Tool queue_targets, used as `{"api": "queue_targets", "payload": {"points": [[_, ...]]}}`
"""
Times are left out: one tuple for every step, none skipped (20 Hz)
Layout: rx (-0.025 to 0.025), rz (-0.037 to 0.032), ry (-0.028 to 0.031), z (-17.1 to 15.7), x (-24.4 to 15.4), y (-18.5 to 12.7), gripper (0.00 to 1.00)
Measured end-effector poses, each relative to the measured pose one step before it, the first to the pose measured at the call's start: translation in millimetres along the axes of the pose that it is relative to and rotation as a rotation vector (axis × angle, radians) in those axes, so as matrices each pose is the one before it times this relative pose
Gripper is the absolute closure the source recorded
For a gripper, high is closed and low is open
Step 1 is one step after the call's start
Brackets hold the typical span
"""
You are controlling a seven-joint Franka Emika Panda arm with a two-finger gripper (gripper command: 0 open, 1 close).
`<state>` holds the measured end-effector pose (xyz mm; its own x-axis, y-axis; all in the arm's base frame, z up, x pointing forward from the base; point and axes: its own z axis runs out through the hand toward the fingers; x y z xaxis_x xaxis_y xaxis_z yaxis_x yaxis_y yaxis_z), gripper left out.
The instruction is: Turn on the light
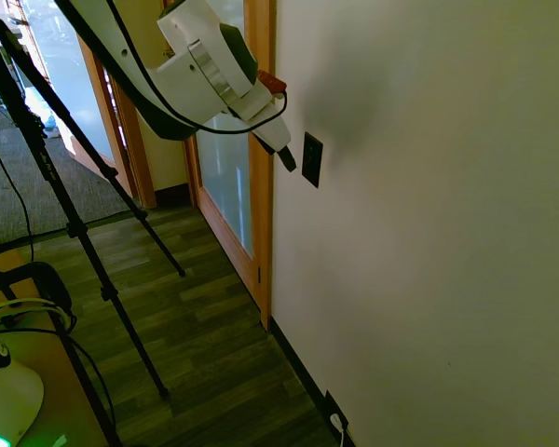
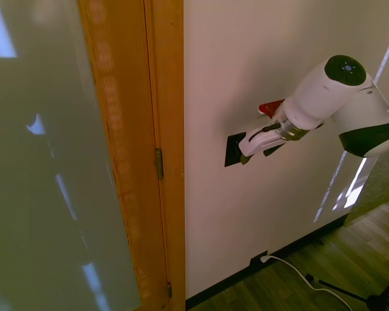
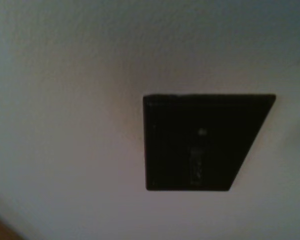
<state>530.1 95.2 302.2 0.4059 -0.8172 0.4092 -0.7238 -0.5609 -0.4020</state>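
We see the switch (image 1: pixel 312 159), a small dark upright plate, on the pale wall (image 1: pixel 447 233) just right of the wooden door frame (image 1: pixel 259 214). The gripper (image 1: pixel 287 160) points at the plate, tips just beside it; contact unclear. Whether the fingers are parted we cannot tell; nothing visibly held. Low down, an outlet (image 2: pixel 258 262) with a white plug.

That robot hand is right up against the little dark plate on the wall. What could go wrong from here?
The hand sits at the near edge of the dark switch plate, so it might press the plate's rim rather than the small toggle at its middle, and nothing would flip. It also comes in at a slant, so it could slide off the toggle. Pushing too hard might scuff the pale wall.
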Motion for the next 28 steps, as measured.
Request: {"api": "queue_targets", "payload": {"points": [[0.00098,0.00284,0.00030,4.74,1.83,-2.64,0.00],[0.00033,0.00264,-0.00133,5.55,1.55,-2.99,0.00],[0.00052,0.00259,-0.00207,6.00,1.19,-3.30,0.00],[0.00097,0.00255,-0.00170,5.80,1.24,-3.32,0.00],[-0.00004,0.00252,-0.00115,5.84,1.22,-2.90,0.00],[-0.00015,0.00369,-0.00066,5.08,1.28,-2.72,0.00],[-0.00108,0.00433,-0.00075,4.13,1.10,-1.74,0.00],[-0.00358,0.00515,0.00187,3.92,1.77,-1.46,0.00],[-0.00354,0.00558,0.00224,3.35,2.31,-1.48,0.00],[-0.00211,0.00394,0.00016,2.96,2.26,-1.25,0.00],[-0.00130,0.00280,0.00054,3.42,2.12,-1.13,0.00],[-0.00174,0.00196,-0.00024,2.74,2.11,-0.76,0.00],[-0.00210,0.00386,-0.00154,2.56,2.17,-0.73,0.00],[-0.00228,0.00166,-0.00223,2.19,1.71,-0.83,0.00],[-0.00265,-0.00087,-0.00233,1.61,1.09,-0.83,0.00],[-0.00330,0.00042,-0.00146,1.92,0.84,-1.20,0.00],[-0.00545,-0.00184,-0.00297,1.74,-0.19,-0.65,0.00],[-0.00404,-0.00323,-0.00368,1.15,-0.79,-0.73,1.00],[-0.00212,-0.00169,-0.00456,0.67,-0.75,-0.64,1.00],[-0.00147,-0.00203,-0.00374,0.42,-0.64,-0.67,1.00],[-0.00169,-0.00115,-0.00242,0.07,-0.28,-0.63,1.00],[-0.00038,-0.00212,-0.00045,-0.19,0.12,-0.72,1.00],[-0.00008,-0.00066,-0.00043,-0.17,0.17,-0.62,1.00],[-0.00064,-0.00040,-0.00096,-0.07,-0.13,-0.26,1.00],[-0.00125,0.00000,-0.00078,0.03,0.03,-0.14,1.00],[-0.00199,-0.00086,-0.00059,0.09,0.13,-0.08,1.00],[-0.00346,0.00148,-0.00033,0.23,0.31,0.04,1.00],[-0.00276,0.00137,-0.00093,0.14,0.34,-0.07,1.00]]}}
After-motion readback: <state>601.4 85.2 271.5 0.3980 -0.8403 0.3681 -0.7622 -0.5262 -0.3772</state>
